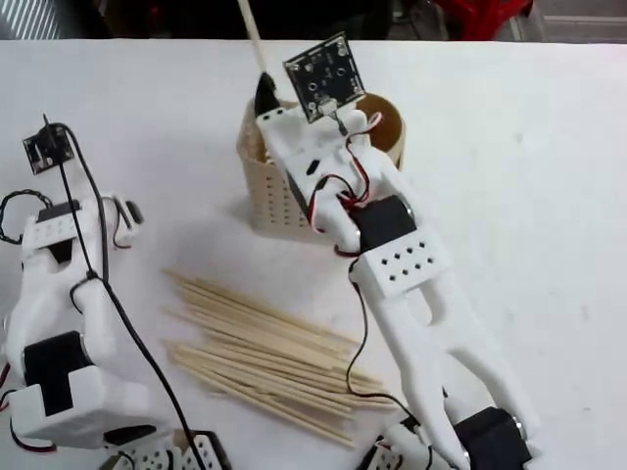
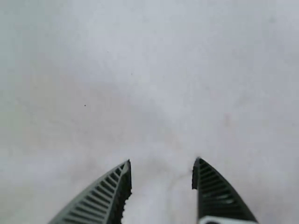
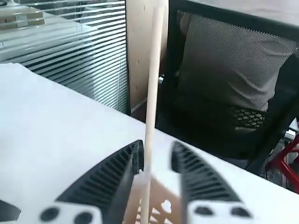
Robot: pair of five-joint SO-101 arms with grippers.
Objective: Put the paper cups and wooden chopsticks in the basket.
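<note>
My right gripper (image 1: 265, 101) (image 3: 156, 154) hangs over the far-left corner of the cream lattice basket (image 1: 266, 208) (image 3: 163, 201). One wooden chopstick (image 1: 251, 34) (image 3: 153, 84) stands upright between its fingers, leaning on one finger with a gap to the other, so the jaws are open around it. A brown paper cup (image 1: 385, 117) sits in the basket's right side. A pile of several chopsticks (image 1: 265, 357) lies on the table in front of the basket. My left gripper (image 1: 123, 215) (image 2: 161, 170) rests open at the left over the bare white table (image 2: 149, 74).
The right arm (image 1: 411, 294) stretches from the front edge over the pile's right end to the basket. A black cable (image 1: 118, 313) runs along the left arm. A chair (image 3: 233, 79) and window blinds (image 3: 70, 46) lie beyond the table's far edge.
</note>
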